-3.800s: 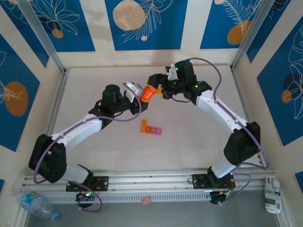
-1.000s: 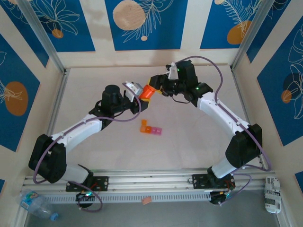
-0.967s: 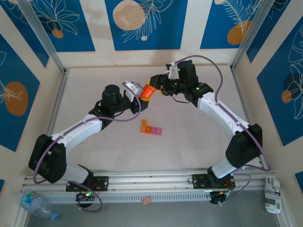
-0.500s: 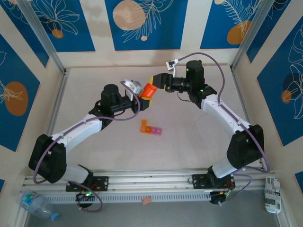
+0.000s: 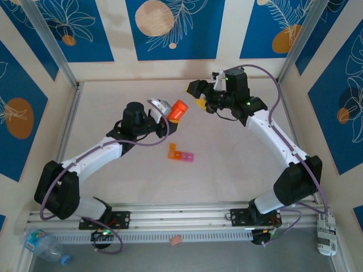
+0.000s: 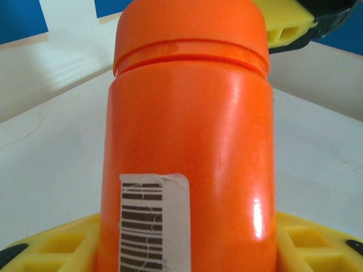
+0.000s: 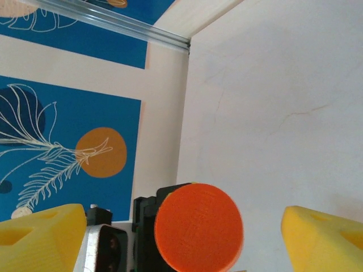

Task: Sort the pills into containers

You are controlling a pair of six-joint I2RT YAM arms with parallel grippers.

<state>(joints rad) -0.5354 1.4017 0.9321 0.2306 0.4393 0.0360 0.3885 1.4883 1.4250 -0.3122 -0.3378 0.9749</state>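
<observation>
My left gripper (image 5: 172,115) is shut on an orange cylindrical bottle (image 5: 179,109) held above the table, tilted toward the back right. In the left wrist view the bottle (image 6: 190,141) has a barcode label, its cap on, with yellow fingers (image 6: 54,246) on either side of it. My right gripper (image 5: 198,94) stands open just beyond the cap, apart from it. Its wrist view looks at the round cap (image 7: 198,228) between spread yellow fingertips (image 7: 323,241). The containers (image 5: 180,153), three orange and two pink cubes, lie on the table below the bottle. The pills are hidden.
Walls with blue panels and metal posts (image 5: 52,45) close in the table on three sides. An aluminium rail (image 5: 181,218) runs along the near edge. A plastic water bottle (image 5: 44,245) lies off the table at the front left.
My right gripper opened off the bottle's cap and drew back up and to the right. The left gripper kept the bottle almost still.
</observation>
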